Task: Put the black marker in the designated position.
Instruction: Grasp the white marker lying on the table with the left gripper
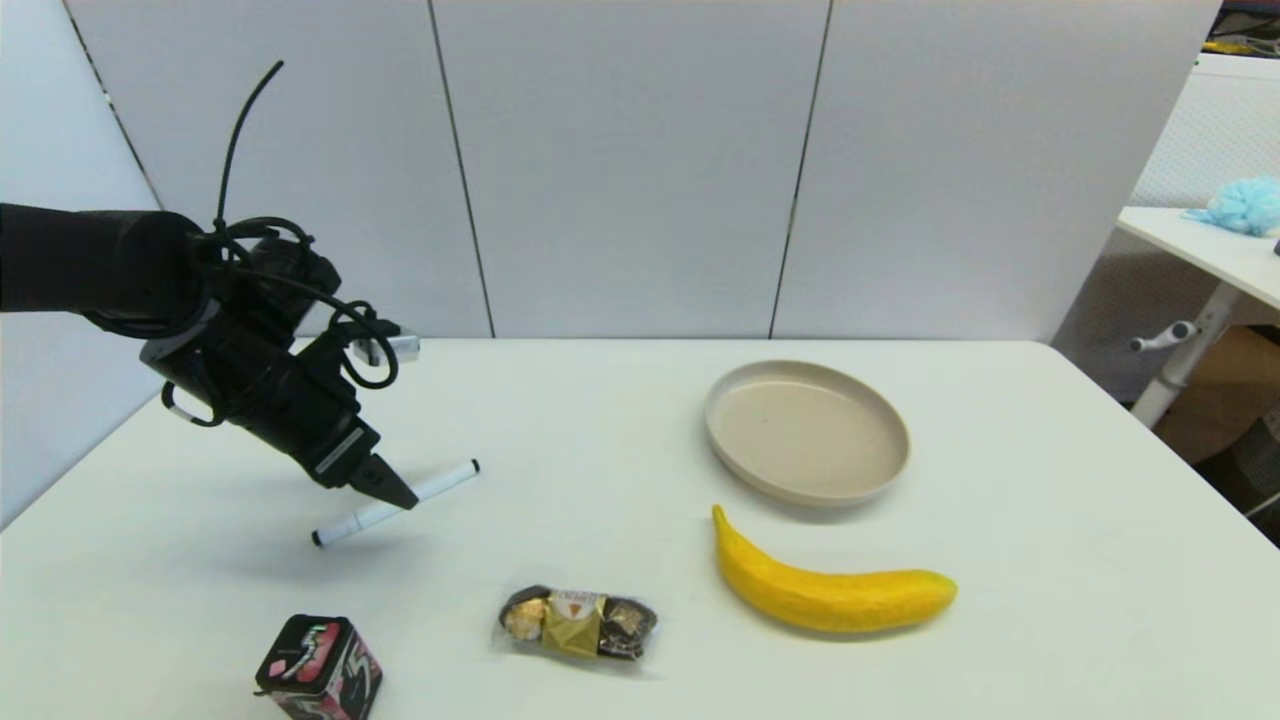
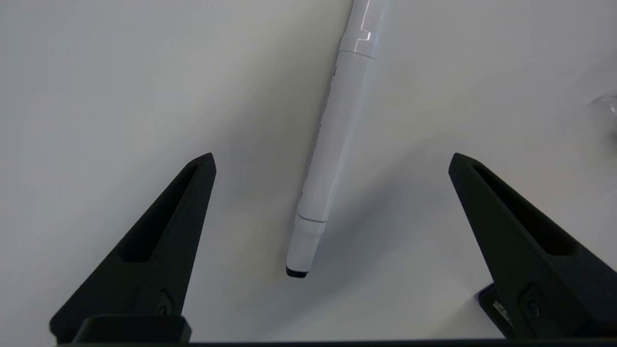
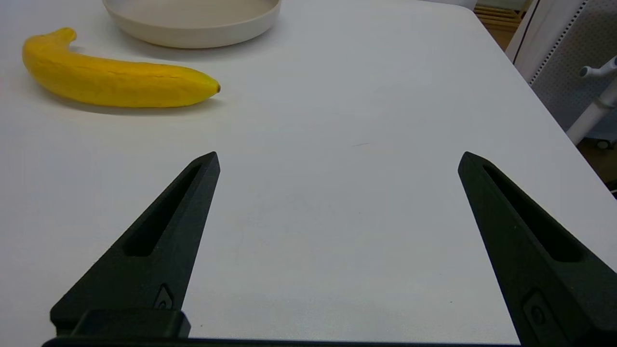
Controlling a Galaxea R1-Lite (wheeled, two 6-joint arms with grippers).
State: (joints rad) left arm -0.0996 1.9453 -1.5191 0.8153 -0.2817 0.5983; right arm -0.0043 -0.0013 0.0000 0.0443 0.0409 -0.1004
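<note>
The black marker (image 1: 440, 487), a slim white barrel with black tips, lies flat on the white table at the left. My left gripper (image 1: 398, 495) hangs just over its middle, tilted down. In the left wrist view the marker (image 2: 332, 140) runs lengthwise between the two wide-apart fingers (image 2: 164, 231), which do not touch it, so my left gripper (image 2: 331, 161) is open. My right gripper (image 3: 337, 161) is open too, low over bare table near the right edge, holding nothing. The designated position has no mark of its own that I can see.
A beige plate (image 1: 806, 430) sits at the back right, with a yellow banana (image 1: 830, 590) in front of it. A wrapped chocolate pack (image 1: 578, 620) and a small black-and-pink tin (image 1: 320, 668) stand near the front. A second table (image 1: 1215, 250) lies beyond the right edge.
</note>
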